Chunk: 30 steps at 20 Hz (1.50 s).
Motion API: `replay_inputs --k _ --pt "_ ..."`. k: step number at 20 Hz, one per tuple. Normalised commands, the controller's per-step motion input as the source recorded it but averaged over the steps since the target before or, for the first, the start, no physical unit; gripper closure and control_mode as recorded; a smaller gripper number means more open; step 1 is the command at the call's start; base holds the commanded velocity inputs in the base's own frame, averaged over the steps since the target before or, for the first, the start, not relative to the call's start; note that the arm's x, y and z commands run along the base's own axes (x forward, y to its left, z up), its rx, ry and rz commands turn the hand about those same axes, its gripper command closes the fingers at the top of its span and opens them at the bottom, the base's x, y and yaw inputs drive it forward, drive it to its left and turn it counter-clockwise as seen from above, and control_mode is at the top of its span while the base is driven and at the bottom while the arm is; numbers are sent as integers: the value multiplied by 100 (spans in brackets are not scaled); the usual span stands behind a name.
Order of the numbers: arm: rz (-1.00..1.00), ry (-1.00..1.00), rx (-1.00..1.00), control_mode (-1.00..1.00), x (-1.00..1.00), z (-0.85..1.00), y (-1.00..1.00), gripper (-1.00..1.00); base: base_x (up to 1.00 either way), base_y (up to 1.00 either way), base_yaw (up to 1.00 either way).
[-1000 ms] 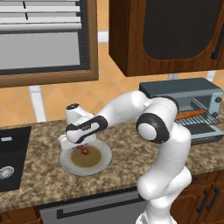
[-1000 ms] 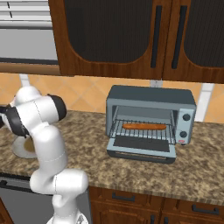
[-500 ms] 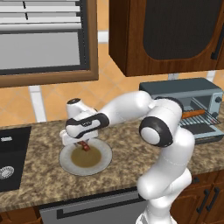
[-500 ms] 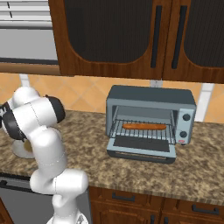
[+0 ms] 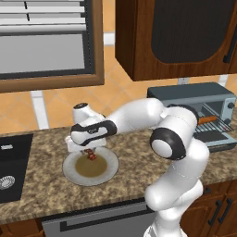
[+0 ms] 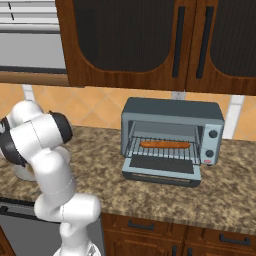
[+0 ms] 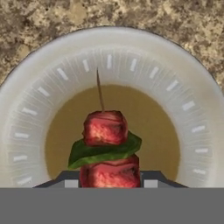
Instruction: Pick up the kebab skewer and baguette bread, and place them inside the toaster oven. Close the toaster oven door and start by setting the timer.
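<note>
The kebab skewer (image 7: 105,131), red-brown meat chunks with a green piece on a thin stick, is held just above the grey-rimmed plate (image 7: 26,109) with a brown centre. My gripper (image 7: 109,181) is low over the plate, its two dark tips pressed against the sides of the nearest meat chunk. From the left base view the gripper (image 5: 85,149) hangs over the back of the plate (image 5: 74,178) with the skewer (image 5: 91,156) just under it. The baguette bread (image 6: 165,144) lies on the rack inside the toaster oven (image 6: 172,112). The toaster oven door (image 6: 162,170) is folded down, open.
A black sink (image 5: 9,171) is set into the granite counter left of the plate. Dark wooden cabinets (image 6: 135,45) hang above the oven. My arm (image 5: 139,115) stretches from the base across the counter to the plate.
The hand has shifted slightly right and risen a little over the plate, and the fingers have drawn in against the skewer's meat. The oven and baguette are unchanged.
</note>
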Motion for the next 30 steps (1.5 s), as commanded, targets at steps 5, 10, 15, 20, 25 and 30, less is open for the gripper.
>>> replay_inputs --k 5,10,15,20,25,30 --pt "-13 0 2 -100 -12 3 -55 100 0 0 0" --pt "-11 0 7 -100 -23 0 -78 100 0 0 0" --pt "-10 0 5 -100 -13 1 -66 100 0 0 0" --pt "-13 0 4 -100 -13 6 -49 100 0 0 0" --pt "-16 0 1 -100 -13 6 -29 100 0 0 0" --pt "-20 0 0 -100 -16 10 -10 100 0 0 0"
